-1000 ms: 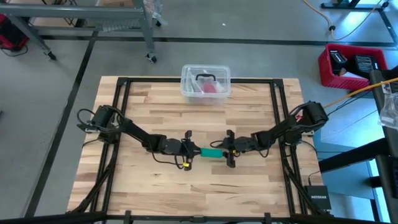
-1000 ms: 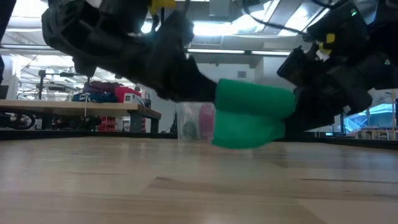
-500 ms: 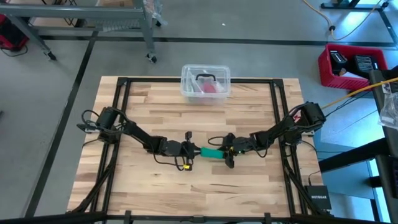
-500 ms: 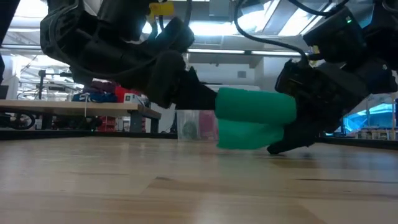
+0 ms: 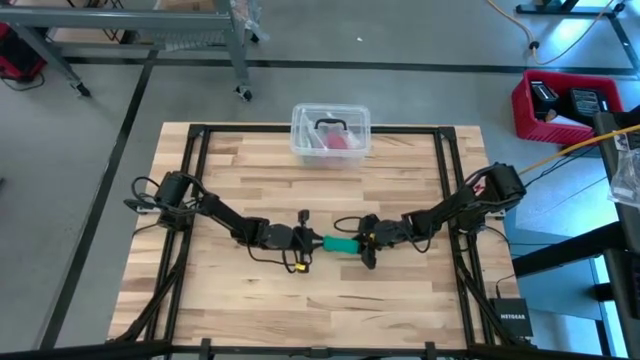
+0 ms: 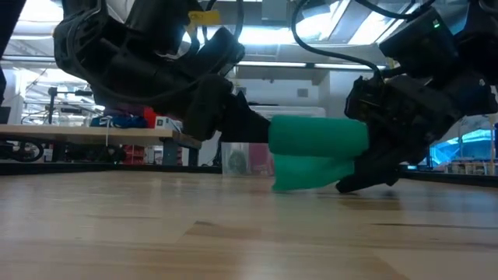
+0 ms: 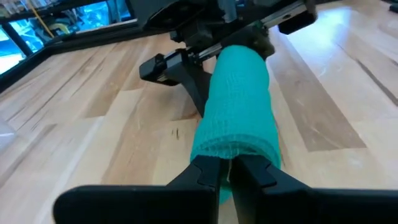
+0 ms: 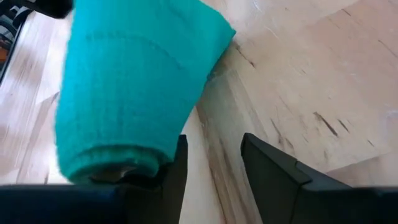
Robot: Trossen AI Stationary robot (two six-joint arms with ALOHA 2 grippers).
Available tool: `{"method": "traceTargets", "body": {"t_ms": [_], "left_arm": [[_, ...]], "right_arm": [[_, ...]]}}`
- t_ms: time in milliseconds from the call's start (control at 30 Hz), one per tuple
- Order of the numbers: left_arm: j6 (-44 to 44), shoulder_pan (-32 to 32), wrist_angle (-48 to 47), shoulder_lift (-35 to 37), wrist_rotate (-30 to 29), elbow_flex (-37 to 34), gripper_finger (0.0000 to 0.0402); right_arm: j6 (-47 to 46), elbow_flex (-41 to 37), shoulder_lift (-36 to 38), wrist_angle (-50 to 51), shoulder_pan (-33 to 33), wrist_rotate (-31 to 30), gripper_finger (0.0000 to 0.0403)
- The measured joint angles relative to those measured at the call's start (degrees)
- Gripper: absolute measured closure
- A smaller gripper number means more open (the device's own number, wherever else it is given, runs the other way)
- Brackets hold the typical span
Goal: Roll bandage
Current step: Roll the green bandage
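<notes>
mid-table on the wooden table [image 5: 250,300], the rolled bandage [image 5: 342,245] spans both pincers: left gripper [image 5: 312,242] is clamped on one end, right gripper [image 5: 366,245] only meets the other.

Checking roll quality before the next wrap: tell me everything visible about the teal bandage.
The teal-green bandage of thin woven stretch fabric is rolled into a short fat cylinder, with a looser fold hanging beneath it in the low view. It lies about level, low over the middle of the light wooden slatted table, spanning the gap between both arms. The left gripper is shut on one end; the right gripper meets the other end, one finger beside the roll, jaws partly apart. Whether the lower fold touches the table is unclear.
</notes>
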State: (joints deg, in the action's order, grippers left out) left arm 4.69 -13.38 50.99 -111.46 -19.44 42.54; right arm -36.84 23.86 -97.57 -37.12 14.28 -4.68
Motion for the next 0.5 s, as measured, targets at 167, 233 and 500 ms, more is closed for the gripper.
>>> {"method": "traceTargets", "body": {"t_ms": [167, 233, 500], "left_arm": [[0.49, -0.17, -0.18, 0.26, 0.06, 0.11, 0.0389], [-0.01, 0.27, -1.45, 0.26, 0.04, 0.11, 0.0389], [-1.61, 2.85, -1.25, 0.32, 0.39, 0.09, 0.0389]], "right_arm": [[0.74, -0.02, 6.37, 10.35, -0.15, 7.33, 0.0242], [0.65, -0.02, 9.7, 16.82, -0.52, 10.91, 0.0242], [2.04, -0.15, 15.98, 18.27, 0.16, 7.81, 0.0242]]}}
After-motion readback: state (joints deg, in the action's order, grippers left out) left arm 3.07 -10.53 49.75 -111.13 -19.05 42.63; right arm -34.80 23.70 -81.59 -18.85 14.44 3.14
